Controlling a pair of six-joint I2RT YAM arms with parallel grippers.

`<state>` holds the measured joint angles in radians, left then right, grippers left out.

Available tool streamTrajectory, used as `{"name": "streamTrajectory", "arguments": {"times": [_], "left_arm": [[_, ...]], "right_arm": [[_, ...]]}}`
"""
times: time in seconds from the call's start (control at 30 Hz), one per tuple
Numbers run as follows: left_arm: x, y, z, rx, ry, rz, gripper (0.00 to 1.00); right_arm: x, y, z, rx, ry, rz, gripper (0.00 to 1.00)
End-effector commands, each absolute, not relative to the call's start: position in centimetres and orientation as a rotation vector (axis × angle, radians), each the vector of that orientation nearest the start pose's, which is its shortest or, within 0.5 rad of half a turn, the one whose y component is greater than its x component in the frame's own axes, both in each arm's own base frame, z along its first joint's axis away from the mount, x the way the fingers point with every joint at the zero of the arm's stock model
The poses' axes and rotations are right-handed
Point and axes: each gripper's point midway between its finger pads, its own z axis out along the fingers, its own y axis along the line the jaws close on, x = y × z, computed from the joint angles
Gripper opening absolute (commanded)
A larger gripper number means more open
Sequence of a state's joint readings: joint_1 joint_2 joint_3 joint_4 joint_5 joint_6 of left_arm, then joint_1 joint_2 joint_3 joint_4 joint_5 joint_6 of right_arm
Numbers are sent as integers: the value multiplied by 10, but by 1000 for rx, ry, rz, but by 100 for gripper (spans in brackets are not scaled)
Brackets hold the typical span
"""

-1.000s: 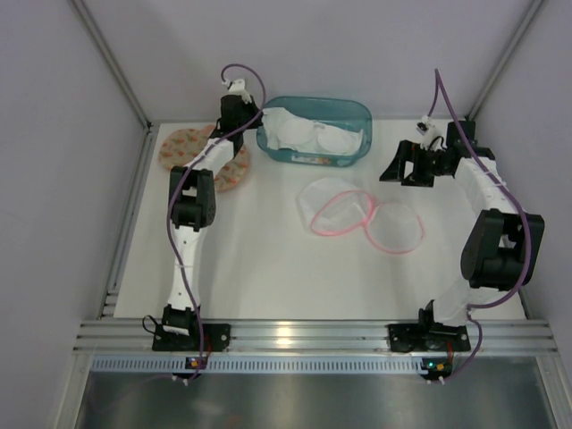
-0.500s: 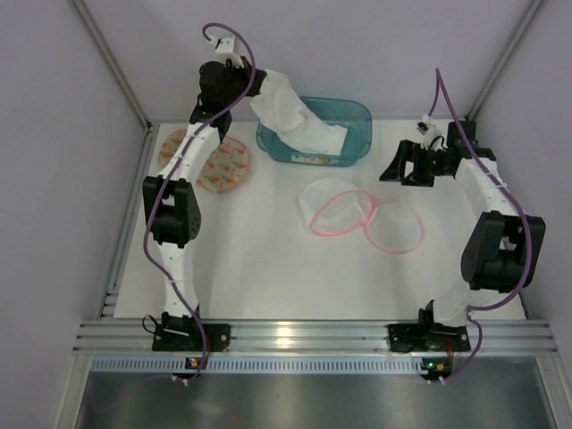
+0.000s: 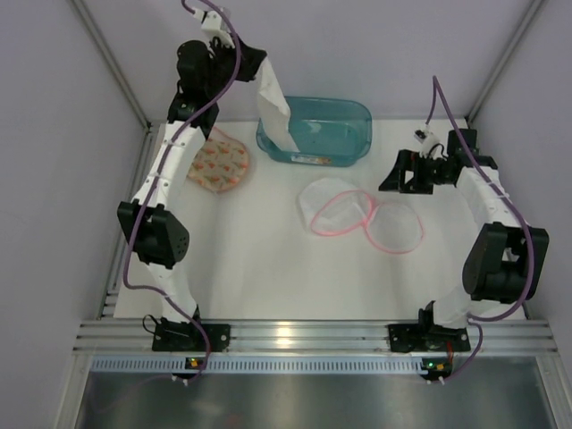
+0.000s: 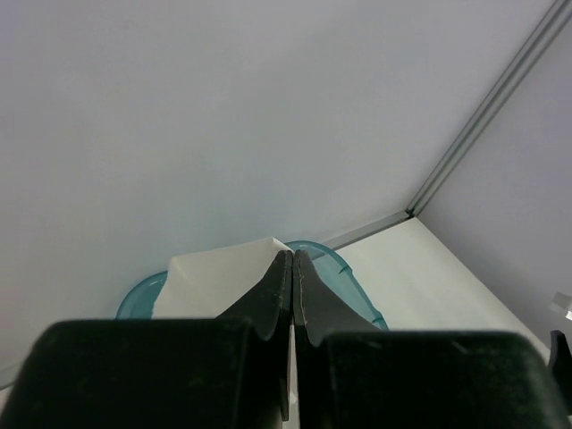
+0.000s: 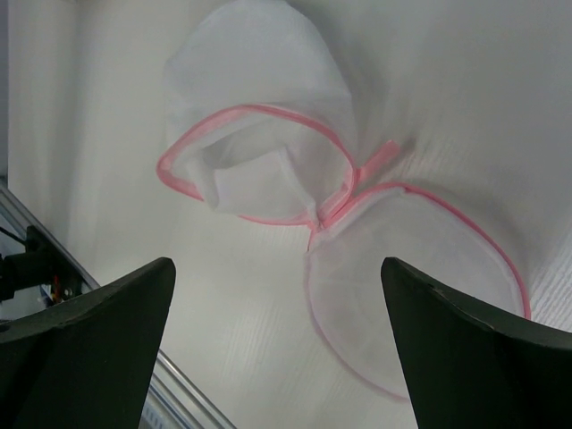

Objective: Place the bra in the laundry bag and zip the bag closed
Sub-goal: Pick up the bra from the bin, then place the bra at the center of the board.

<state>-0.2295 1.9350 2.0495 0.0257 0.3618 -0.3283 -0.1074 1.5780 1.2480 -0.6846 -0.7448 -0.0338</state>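
Left pincer (image 3: pixel 251 69), clamped on the white bra (image 3: pixel 275 109), holds it dangling into the teal bin (image 3: pixel 359 114); right pincer (image 3: pixel 402 176), jaws apart, hovers near the open laundry bag (image 3: pixel 338 211).

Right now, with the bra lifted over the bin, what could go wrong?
The left gripper pinches the bra by one edge only; it could slip or swing. Its lower end hangs down at the bin and might snag the rim. The laundry bag lies slack, with the open right gripper not holding it, so the bra may miss.
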Motion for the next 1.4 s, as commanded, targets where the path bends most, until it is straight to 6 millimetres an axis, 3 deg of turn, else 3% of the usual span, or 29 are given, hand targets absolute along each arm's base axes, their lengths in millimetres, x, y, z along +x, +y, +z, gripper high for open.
{"name": "streamTrajectory", "arguments": {"times": [0.0, 0.17, 0.27, 0.73, 0.83, 0.87, 0.9, 0.93, 1.0, 1.1, 1.2, 1.37], "left_arm": [[496, -202, 525, 283, 1331, -728, 0], [448, -199, 563, 300, 1295, -753, 0], [420, -200, 574, 300, 1306, -794, 0], [306, -215, 546, 389, 1428, -1080, 0], [280, -220, 518, 432, 1492, -1169, 0], [280, -222, 482, 422, 1577, -1191, 0], [273, -222, 467, 431, 1605, -1201, 0], [252, -219, 463, 474, 1594, -1215, 0], [233, -215, 422, 518, 1667, -1217, 0], [219, -207, 385, 525, 1762, -1167, 0], [215, -192, 371, 518, 1812, -1053, 0], [224, -186, 384, 524, 1783, -984, 0]], "right_arm": [[346, 88, 182, -271, 2334, 915, 100], [338, 90, 181, -307, 2337, 921, 99], [335, 91, 183, -329, 2330, 918, 99], [326, 92, 185, -373, 2334, 907, 99], [321, 93, 182, -381, 2343, 913, 99], [319, 93, 179, -380, 2349, 916, 99], [317, 93, 178, -379, 2353, 919, 99], [316, 93, 176, -389, 2356, 916, 99], [313, 94, 174, -395, 2367, 920, 99], [313, 94, 173, -404, 2373, 916, 99], [312, 95, 173, -413, 2374, 919, 99], [313, 98, 171, -438, 2376, 911, 99]]}}
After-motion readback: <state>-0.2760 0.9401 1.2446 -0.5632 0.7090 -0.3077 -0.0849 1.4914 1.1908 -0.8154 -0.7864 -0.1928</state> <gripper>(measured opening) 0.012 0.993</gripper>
